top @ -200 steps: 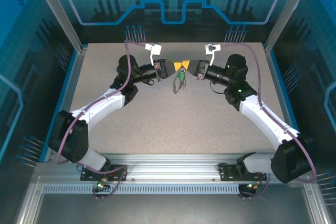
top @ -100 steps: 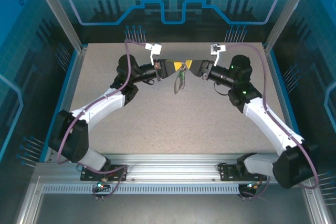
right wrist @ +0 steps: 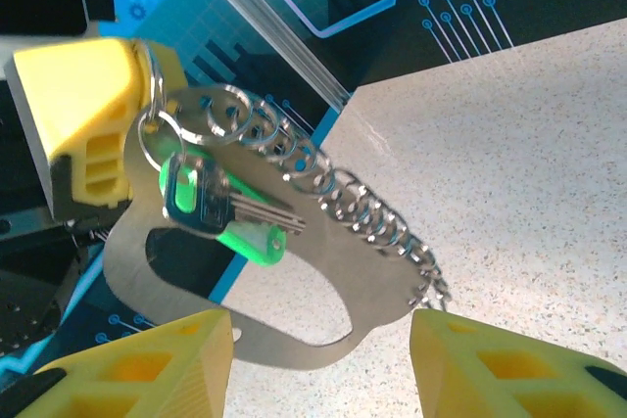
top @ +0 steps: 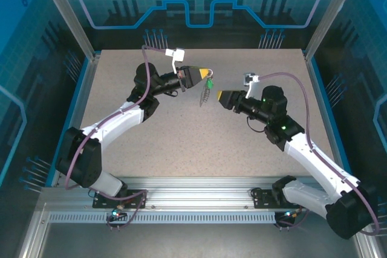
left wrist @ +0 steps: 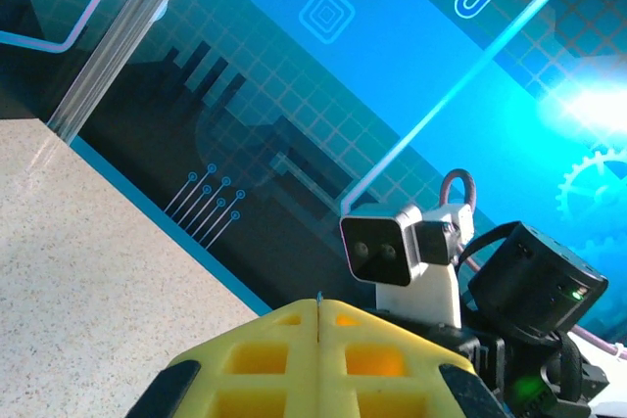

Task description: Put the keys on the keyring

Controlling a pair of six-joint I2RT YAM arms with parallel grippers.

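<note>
Pinching shut, your left end effector has its yellow fingers pressed flat together; from its own wrist you can see just a thin seam between them. It grips the top end of the keyring, so the loop is lifted off the bench and hangs below the fingertips, toward the far middle of the surface.

From the right wrist, the keyring reads as a flat grey oval loop, tilted. The key lies across the loop's opening, black head and a short silvery blade, a green tag behind it, hanging just beside the left fingertip. A silvery chain of small links starts at that same end and drapes along the loop's upper side, its tail dangling past the far end. Whether the key is threaded on the loop itself or on a link of the chain, you cannot tell.

Your right end effector stands with its fingers spread moderately apart and nothing between them. From above it sits near the keyring, on its right and a little nearer to you, clear of it, pointing at it.
</note>
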